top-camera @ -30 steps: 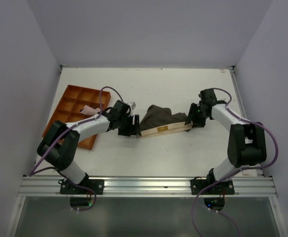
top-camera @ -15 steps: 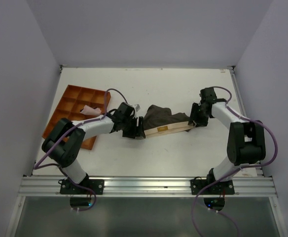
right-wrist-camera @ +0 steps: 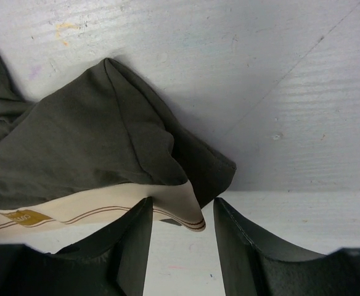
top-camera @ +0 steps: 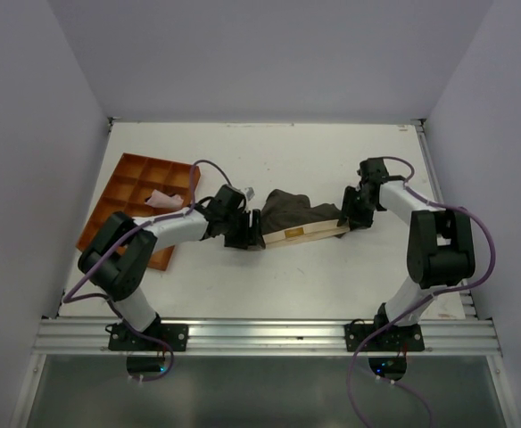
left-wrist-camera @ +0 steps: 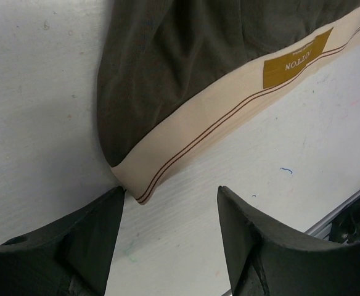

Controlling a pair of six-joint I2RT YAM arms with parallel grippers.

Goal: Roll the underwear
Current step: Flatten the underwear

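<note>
From above, we see the dark brownish-grey cloth underwear with a pale tan waistband [top-camera: 298, 217] lying mid-way across the white surface [top-camera: 332, 285], between both arms, with an orange compartment tray [top-camera: 128, 190] well to its left. At the left wrist, the left jaws stand open around one waistband corner. At the right wrist, the right jaws stand open astride the other corner.

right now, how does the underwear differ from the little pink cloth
The underwear is dark brownish-grey with a tan waistband; the pink cloth is pale. The underwear is much larger than the pink cloth. The underwear lies on the bare table, while the pink cloth sits in the orange tray. Both are soft, rumpled fabric.
</note>
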